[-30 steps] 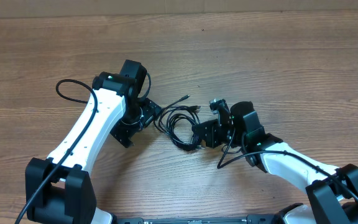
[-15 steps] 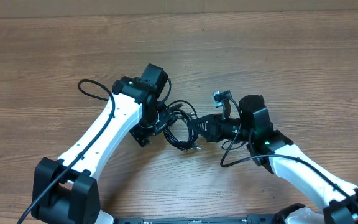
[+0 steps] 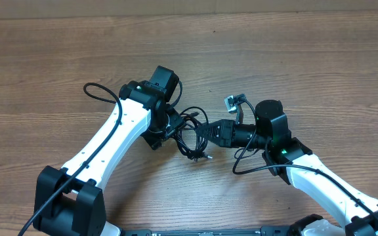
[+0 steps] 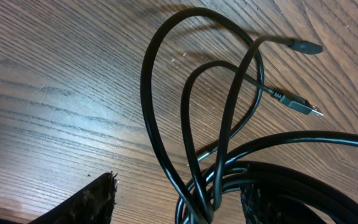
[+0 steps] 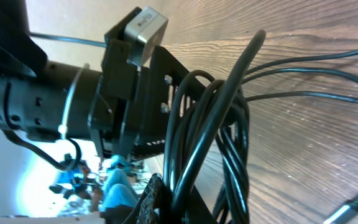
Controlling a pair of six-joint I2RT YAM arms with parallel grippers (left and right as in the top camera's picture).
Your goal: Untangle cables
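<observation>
The cables (image 3: 188, 134) are a small coiled bundle of thin black cords held up above the wooden table, between my two grippers. My left gripper (image 3: 171, 128) is at the bundle's left side and open. In the left wrist view the cords (image 4: 229, 124) run between its fingers (image 4: 95, 202), nearer the right one, around the gripper's centre (image 4: 179, 190). Two plug ends (image 4: 300, 106) lie beyond the loops. My right gripper (image 3: 205, 133) is at the bundle's right side. In the right wrist view it (image 5: 179, 205) is shut on several strands of the cables (image 5: 229, 124).
The left arm's wrist and camera (image 5: 123, 93) sit close behind the bundle in the right wrist view. A thicker black arm wire (image 3: 97, 92) loops off the left arm, and another (image 3: 245, 164) hangs under the right wrist. Bare wooden table (image 3: 294, 65) surrounds the arms.
The left arm has swung right until its open gripper is around the bundle's left side. The right gripper has kept hold of the bundle and shifted slightly up and left.
</observation>
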